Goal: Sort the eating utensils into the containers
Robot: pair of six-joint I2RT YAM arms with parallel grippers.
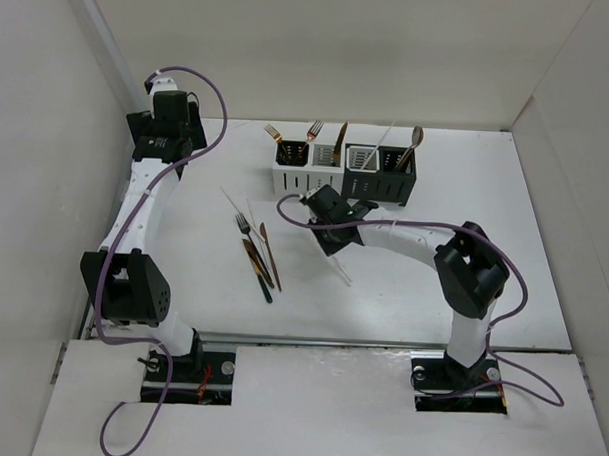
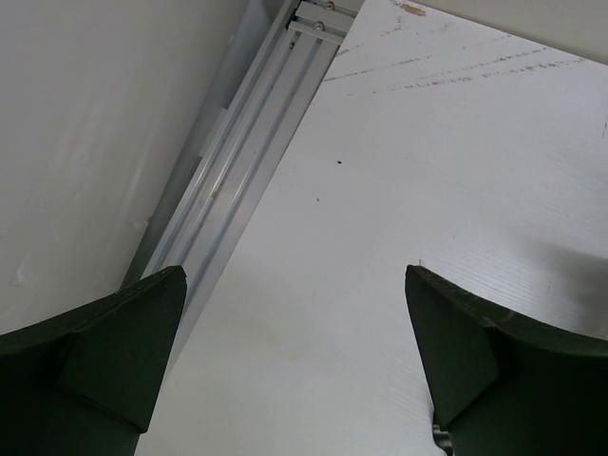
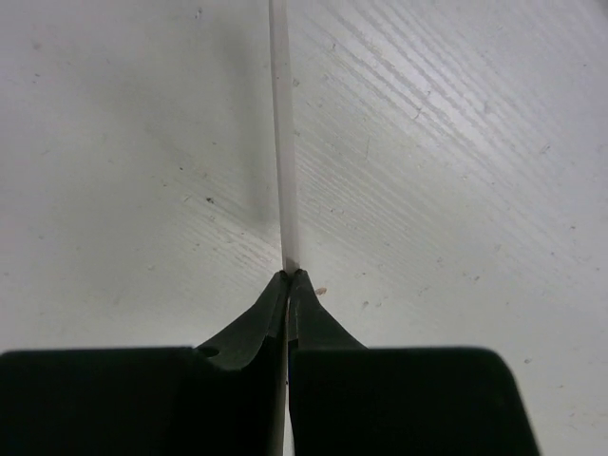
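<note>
A thin white stick [image 3: 281, 142], smooth and flat-edged, runs straight out from the tips of the right gripper [image 3: 288, 275]. The gripper's two black fingers are clenched on the stick's near end, with no gap between them. The right wrist view shows this pinch close up, above a finely ribbed, faintly speckled surface. The top view shows only the stick's free end slanting out over the desk [image 1: 434, 253], just in front of the containers [image 1: 341, 172].

The containers are four square slotted boxes joined in a row, two white on the left and two black on the right. Standing in them are forks [image 1: 278, 137], a copper-gold knife [image 1: 340, 139], white sticks [image 1: 372, 152] and a spoon [image 1: 416, 139].

In front and to the left of the containers, loose pieces lie close together: a silver fork [image 1: 242, 224], a slim copper-gold piece [image 1: 268, 245], a dark-handled piece [image 1: 261, 275] and two pale sticks [image 1: 233, 204].

The left gripper [image 2: 294, 275] is well to the left of the containers. Its wrist view shows dark wedge-shaped fingers spread wide and released, grasping nothing, beside a grooved aluminium rail [image 2: 237, 190] and a matte white wall [image 2: 76, 142].
</note>
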